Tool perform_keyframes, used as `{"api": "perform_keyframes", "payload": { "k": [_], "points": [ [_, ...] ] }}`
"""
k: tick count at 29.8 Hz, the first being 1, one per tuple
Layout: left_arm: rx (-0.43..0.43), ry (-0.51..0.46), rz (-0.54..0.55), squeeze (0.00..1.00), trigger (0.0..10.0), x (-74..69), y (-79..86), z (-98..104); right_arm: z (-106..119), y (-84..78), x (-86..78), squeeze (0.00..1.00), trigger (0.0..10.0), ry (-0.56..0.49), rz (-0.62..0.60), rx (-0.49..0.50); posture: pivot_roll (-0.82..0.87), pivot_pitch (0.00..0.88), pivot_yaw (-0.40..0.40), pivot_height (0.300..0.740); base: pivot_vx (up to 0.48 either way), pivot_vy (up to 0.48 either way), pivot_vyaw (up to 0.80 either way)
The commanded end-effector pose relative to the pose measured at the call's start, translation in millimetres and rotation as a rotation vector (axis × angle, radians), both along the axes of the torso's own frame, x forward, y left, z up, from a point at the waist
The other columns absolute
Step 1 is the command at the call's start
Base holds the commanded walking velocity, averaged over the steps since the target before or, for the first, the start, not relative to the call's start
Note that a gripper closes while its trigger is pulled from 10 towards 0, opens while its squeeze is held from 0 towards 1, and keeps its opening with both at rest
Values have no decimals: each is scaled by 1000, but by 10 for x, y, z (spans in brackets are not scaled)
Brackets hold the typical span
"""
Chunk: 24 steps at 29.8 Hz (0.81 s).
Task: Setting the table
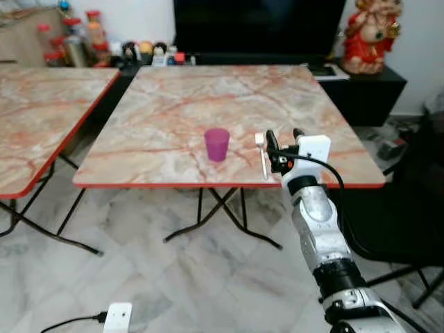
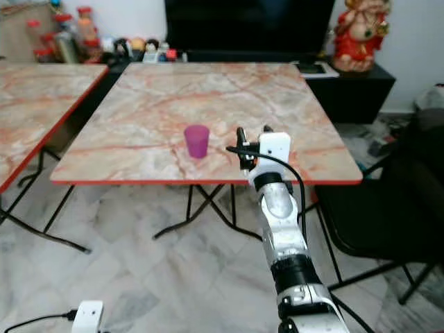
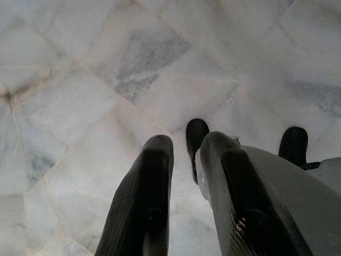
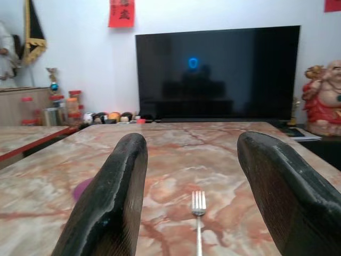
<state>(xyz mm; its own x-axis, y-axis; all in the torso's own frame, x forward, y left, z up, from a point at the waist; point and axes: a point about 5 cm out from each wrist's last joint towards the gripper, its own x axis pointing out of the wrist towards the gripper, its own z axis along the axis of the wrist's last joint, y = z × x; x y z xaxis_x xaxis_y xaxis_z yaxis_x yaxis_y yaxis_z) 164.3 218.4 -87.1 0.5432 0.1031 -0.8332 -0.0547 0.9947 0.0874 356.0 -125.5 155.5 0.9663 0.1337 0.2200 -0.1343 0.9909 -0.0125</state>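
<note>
A purple cup [image 1: 216, 144] stands upright near the front edge of the marble table [image 1: 173, 104]. To its right a white fork [image 1: 261, 154] lies flat, tines pointing away from me. My right gripper [image 1: 283, 139] is open and hovers well above the table edge, right of the fork. In the right wrist view the fork [image 4: 198, 213] lies on the table between the spread fingers [image 4: 114, 197], untouched, and the cup [image 4: 82, 188] peeks out beside one finger. My left gripper [image 3: 184, 154] hangs idle, shut and empty, pointing at the floor.
A second marble table [image 1: 41, 104] stands to the left across a narrow gap. A black TV [image 1: 257, 28], jars [image 1: 83, 38] and a red figurine [image 1: 371, 35] line the back. A black chair [image 1: 416, 208] stands at the right. The floor is marble tile.
</note>
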Motion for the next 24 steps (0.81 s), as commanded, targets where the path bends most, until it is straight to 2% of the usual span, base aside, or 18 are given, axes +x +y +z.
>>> {"api": "perform_keyframes", "payload": {
  "k": [1,4,13,15,24],
  "points": [
    [8,31,0,0,10000,-90,-2,-40,37,28,10,0,10000,-11,6,3,-1,0,-20,740,322,0,0],
    [9,47,1,0,10000,-170,6,-68,34,38,14,0,10000,-7,10,3,2,0,-22,740,325,0,0],
    [12,61,0,0,10000,-234,28,-86,27,75,-1,0,10000,-15,30,-43,2,0,-21,740,342,0,0],
    [12,67,-3,0,10000,-264,33,-95,14,76,-8,0,10000,-5,28,5,2,0,-20,740,358,0,0],
    [18,71,-7,0,10000,-283,86,-89,-10,72,-13,0,10000,7,20,-2,1,0,-15,740,357,0,0]
  ]
}}
